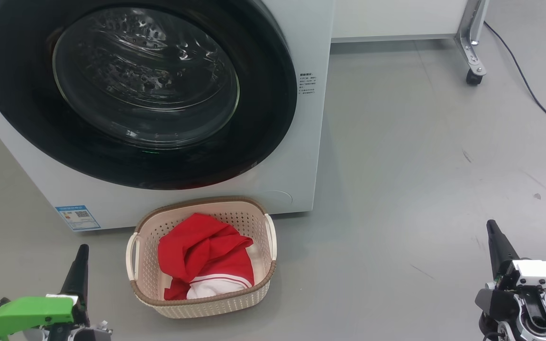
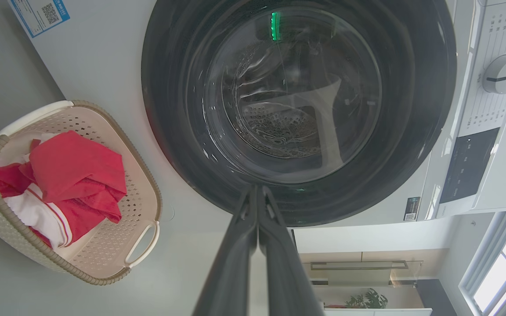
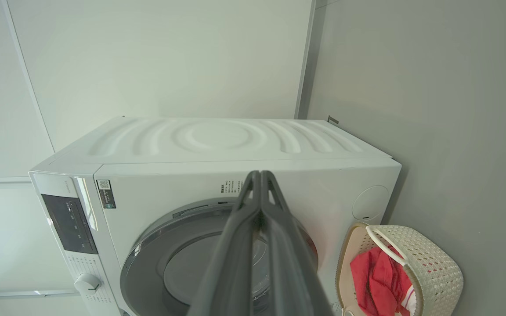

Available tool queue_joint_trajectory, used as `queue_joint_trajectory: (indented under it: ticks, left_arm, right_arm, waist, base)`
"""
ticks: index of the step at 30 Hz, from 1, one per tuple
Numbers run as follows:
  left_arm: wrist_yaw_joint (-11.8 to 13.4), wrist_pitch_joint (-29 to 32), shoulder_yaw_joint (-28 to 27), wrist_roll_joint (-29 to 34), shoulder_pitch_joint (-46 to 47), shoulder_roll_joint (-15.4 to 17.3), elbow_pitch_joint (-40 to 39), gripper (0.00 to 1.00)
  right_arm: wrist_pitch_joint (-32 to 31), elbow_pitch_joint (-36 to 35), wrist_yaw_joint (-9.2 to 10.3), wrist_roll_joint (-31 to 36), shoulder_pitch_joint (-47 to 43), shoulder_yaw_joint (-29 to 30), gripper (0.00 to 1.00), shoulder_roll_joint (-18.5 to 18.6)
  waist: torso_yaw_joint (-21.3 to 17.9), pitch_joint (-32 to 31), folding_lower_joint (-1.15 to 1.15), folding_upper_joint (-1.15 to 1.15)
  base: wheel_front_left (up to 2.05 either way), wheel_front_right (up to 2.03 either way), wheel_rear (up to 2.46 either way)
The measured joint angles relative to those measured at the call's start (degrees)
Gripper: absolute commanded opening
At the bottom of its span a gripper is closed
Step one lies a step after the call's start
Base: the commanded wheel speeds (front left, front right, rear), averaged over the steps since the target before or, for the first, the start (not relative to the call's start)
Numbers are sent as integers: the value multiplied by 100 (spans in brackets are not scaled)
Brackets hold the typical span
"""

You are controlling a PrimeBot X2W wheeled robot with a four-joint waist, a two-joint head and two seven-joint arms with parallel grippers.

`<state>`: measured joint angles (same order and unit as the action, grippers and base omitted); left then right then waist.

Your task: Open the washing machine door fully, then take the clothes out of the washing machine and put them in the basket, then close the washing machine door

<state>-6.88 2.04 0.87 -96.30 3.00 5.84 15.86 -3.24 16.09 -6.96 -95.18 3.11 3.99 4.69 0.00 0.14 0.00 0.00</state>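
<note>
Red clothes (image 1: 204,258) lie heaped in the basket (image 1: 197,201) (lower folds hidden), just before the washing machine (image 1: 312,156). The washing machine door (image 1: 266,118), closed, is cropped at the top. The left gripper (image 1: 82,253) is near the basket and the right gripper (image 1: 494,233) well apart, both pinched together, empty.

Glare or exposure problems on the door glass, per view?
Head view: glare streaks on the washing machine door, drum dim behind. Left wrist view: reflections across the glass, window blown out lower right. Right wrist view: soft even light, door washed grey by reflection.

Bright even light, sharp focus, reflections on the washing machine door (image 1: 145,80).
</note>
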Motion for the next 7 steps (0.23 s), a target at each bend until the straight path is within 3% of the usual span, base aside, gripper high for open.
queue_joint_trajectory:
  ticks: [7]
  left_arm:
    - [0, 0, -10, 0, 3, -1, 1, 0]
  right_arm:
    - [-1, -1, 0, 0, 0, 7, 0, -5]
  waist:
    - [0, 0, 0, 0]
  base:
    - [0, 0, 0]
